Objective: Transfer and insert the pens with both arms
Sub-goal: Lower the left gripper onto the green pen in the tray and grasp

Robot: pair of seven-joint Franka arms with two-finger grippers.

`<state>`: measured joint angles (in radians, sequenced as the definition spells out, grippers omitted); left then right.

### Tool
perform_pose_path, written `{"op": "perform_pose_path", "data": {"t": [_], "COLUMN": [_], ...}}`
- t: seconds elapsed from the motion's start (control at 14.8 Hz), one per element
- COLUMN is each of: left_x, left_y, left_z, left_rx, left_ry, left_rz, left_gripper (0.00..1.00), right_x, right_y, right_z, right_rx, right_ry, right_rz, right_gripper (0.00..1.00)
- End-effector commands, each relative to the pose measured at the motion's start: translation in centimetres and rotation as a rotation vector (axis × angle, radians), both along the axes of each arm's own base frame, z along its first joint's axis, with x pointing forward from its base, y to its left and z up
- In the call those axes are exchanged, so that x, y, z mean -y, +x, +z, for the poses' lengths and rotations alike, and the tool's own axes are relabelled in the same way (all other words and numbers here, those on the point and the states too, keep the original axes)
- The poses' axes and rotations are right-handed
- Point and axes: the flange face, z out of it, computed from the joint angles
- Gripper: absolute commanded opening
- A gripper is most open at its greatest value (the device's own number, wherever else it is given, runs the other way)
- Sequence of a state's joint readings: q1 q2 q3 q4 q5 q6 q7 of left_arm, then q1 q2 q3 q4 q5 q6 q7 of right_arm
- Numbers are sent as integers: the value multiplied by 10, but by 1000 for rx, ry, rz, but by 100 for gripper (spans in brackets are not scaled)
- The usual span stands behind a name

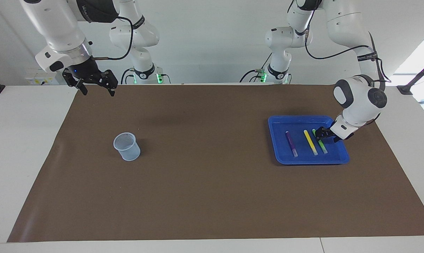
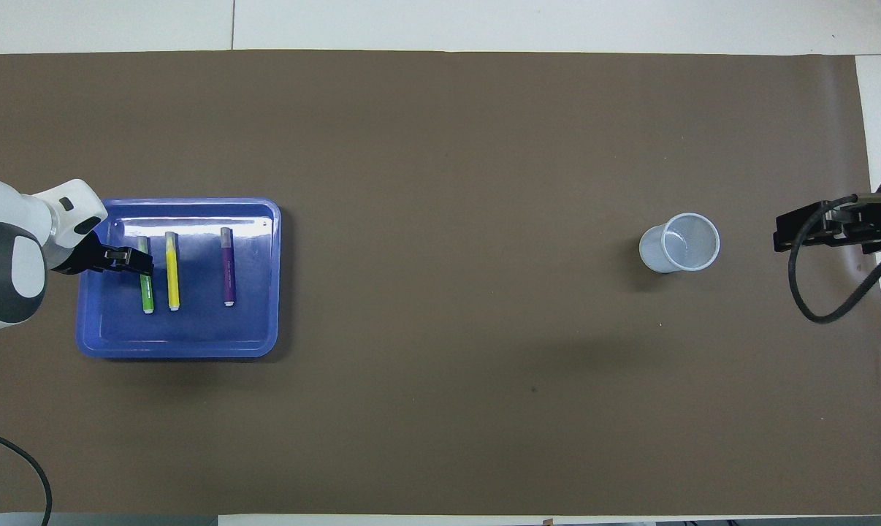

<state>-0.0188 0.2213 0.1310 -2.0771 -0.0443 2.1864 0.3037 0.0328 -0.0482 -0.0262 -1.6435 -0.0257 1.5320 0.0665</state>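
Brown paper (image 1: 212, 196) covers white table (image 1: 18, 158); left tool (image 1: 321, 135) seemingly at green pen (image 1: 322, 146).

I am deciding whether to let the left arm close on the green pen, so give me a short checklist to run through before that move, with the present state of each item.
1. Left gripper down in the blue tray at the green pen: ok.
2. Fingers astride the green pen: cannot tell.
3. Yellow pen apart from the gripper: ok.
4. Purple pen lying well apart in the tray: ok.
5. Cup upright with its mouth open: ok.
6. Right gripper waiting above the table edge at the right arm's end: ok.
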Motion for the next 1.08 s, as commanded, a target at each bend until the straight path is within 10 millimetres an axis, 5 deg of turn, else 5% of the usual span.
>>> {"op": "perform_pose_path", "data": {"t": [0.0, 0.54, 1.01], "left_x": [3, 9, 16], "left_y": [-8, -12, -10], "left_z": [-3, -12, -13], "left_rx": [7, 9, 14], "left_ry": [-9, 0, 5], "left_rz": [4, 53, 87], "left_gripper": [84, 71, 7], "right_x": [2, 1, 2], "right_y": [-3, -3, -3], "right_z": [0, 0, -1], "right_rx": [4, 4, 0], "right_ry": [11, 11, 11], "right_rz": [-14, -12, -14], "right_gripper": [100, 100, 100]}}
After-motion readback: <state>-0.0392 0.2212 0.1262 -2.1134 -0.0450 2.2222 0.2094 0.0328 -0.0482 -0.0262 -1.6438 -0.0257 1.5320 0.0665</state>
